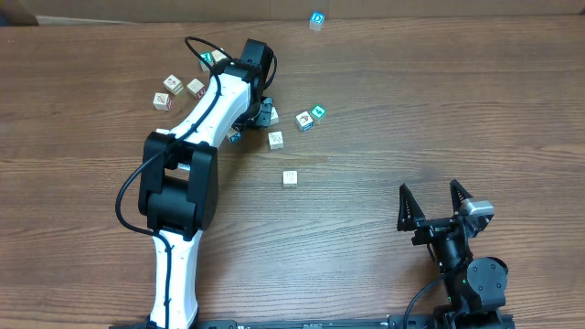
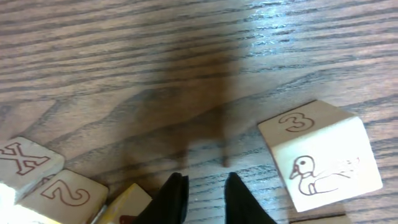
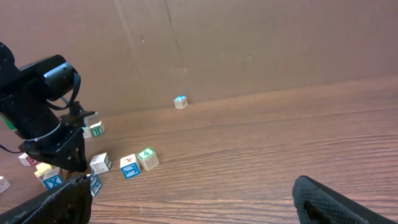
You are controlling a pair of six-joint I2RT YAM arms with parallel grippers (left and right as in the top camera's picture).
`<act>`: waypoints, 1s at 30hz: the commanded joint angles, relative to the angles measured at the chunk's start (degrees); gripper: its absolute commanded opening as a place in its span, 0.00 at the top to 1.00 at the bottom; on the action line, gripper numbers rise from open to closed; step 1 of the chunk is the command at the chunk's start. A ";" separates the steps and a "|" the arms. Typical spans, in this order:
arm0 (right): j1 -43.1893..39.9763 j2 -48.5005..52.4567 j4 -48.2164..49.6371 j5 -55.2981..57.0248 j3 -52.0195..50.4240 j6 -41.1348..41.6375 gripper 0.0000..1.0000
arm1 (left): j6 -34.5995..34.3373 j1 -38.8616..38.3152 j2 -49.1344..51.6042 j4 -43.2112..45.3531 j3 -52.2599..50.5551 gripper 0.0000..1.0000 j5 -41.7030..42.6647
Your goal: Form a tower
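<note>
from above: the left arm (image 1: 215, 100) leans over a bunch of loose cubes (image 1: 275, 139). a single cube stands alone at the far edge of the table (image 1: 411, 110), well apart from the other cubes. the right gripper (image 1: 428, 187) waits near the front, wide open and empty. the far cube has a long trip to the others, so it could slip out on the way. the big arm also hides some cubes, so it could bump them without anyone seeing.

left wrist: the left gripper (image 2: 205, 180) is only a little open and holds nothing. its gap looks too thin for a cube. the duck cube (image 2: 320, 155) sits just beside the right finger, not between the fingers. if the gripper goes down like this, a finger could land on the duck cube and push or tip it. more cubes crowd the left finger, so a wide grab could catch two of them.

right wrist: a single cube is tiny here, close to the back wall (image 3: 249, 43). it stands steady, but a cube set down on it off the middle could fall off.
</note>
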 commanded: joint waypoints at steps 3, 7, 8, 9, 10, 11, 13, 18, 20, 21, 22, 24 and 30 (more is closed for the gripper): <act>-0.15 -0.68 0.33 -0.04 -0.59 0.28 0.00 | 1.16 -0.83 0.57 0.28 0.22 0.81 1.46; -0.15 -0.68 0.33 -0.04 -0.59 0.28 0.00 | 1.16 -0.92 0.57 0.63 0.22 0.71 3.41; -0.15 -0.68 0.33 -0.04 -0.59 0.28 0.00 | 1.14 -0.92 0.57 0.81 0.22 0.71 4.28; -0.15 -0.68 0.33 -0.04 -0.59 0.28 0.00 | 1.09 -0.92 0.57 1.01 0.22 0.71 4.87; -0.15 -0.68 0.33 -0.04 -0.59 0.28 0.00 | 1.07 -0.92 0.57 1.20 0.22 0.71 5.84; -0.15 -0.68 0.33 -0.04 -0.59 0.28 0.00 | 0.92 -0.92 0.57 1.36 0.22 0.70 6.69; -0.15 -0.68 0.33 -0.04 -0.59 0.28 0.00 | 0.83 -1.01 0.57 1.57 0.22 0.68 7.63; -0.15 -0.68 0.33 -0.04 -0.59 0.28 0.00 | 0.50 -1.25 0.57 1.31 0.22 0.73 8.37; -0.15 -0.68 0.33 -0.04 -0.59 0.28 0.00 | 0.55 -1.25 0.57 1.09 0.22 0.89 8.17; -0.15 -0.68 0.33 -0.04 -0.59 0.28 0.00 | 0.94 -1.22 0.57 1.07 0.22 0.93 8.20; -0.15 -0.68 0.33 -0.04 -0.59 0.28 0.00 | 1.73 -1.22 0.57 1.01 0.22 0.94 8.22; -0.15 -0.68 0.33 -0.04 -0.59 0.28 0.00 | 3.15 -1.27 0.57 0.68 0.22 0.90 8.35; -0.15 -0.68 0.33 -0.04 -0.59 0.28 0.00 | 6.25 -1.55 0.57 1.31 0.22 0.59 8.61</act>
